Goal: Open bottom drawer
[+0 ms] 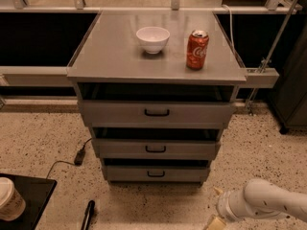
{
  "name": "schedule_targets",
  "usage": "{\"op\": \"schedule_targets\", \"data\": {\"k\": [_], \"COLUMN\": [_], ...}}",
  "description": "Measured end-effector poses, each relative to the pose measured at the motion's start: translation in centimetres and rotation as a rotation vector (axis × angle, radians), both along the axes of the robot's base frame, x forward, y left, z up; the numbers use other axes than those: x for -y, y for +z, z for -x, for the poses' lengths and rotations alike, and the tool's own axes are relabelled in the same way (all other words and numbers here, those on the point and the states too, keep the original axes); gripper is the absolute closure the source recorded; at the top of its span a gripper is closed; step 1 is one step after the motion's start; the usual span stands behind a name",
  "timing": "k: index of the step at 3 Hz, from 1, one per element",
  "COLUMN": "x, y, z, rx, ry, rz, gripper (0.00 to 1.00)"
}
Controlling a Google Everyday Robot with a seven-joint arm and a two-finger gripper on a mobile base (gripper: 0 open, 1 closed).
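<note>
Nothing of the job is done yet, as far as I can see from here: the bottom drawer (129, 173) sits low in the grey cabinet (86, 66), just above the speckled floor, its front about flush with the frame around it and its little black handle (156, 174) untouched. The two drawers above it look shut as well, each with a dark gap over its front. The gripper (216, 214) is down at the lower right on the end of the white arm (268, 202), which comes in from the right edge – it hangs near floor level, to the right of the drawer and a little nearer to me, well apart from the handle and touching nothing. It is open, though it is partly cut off at the bottom. So the whole task is left, I reckon – bring the gripper left and in towards the handle in the middle of that lowest front, take hold of it, then pull the drawer straight out. On the cabinet top stand a white bowl (152, 39) and a red can (197, 49), side by side and apart; a hard tug might rock them. On the floor to the left lie a black cable (80, 155) and a paper cup (9, 202) on a dark mat, both clear of the drawer's way
</note>
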State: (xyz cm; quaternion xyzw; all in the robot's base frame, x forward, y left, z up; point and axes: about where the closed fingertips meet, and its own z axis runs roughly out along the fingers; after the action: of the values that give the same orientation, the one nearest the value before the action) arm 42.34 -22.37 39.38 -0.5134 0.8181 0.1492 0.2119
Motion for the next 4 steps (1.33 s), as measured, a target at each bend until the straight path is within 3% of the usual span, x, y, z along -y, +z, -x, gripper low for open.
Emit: {"op": "schedule_targets", "data": {"k": [1,2,3,4], "x": [-0.3,-1.9,-5.9,-5.8], "y": [-1.0,-4.8,-12.8,-12.9], "z": [-0.6,-4.7,-10.8,-11.1], "rx": [-0.018,0.028,0.055,0.058], "ry": [0.003,0.059,0.085,0.081], "rz": [-0.006,0.001,0.021,0.021], "gripper": [0.0,0.0,0.0,0.0]}}
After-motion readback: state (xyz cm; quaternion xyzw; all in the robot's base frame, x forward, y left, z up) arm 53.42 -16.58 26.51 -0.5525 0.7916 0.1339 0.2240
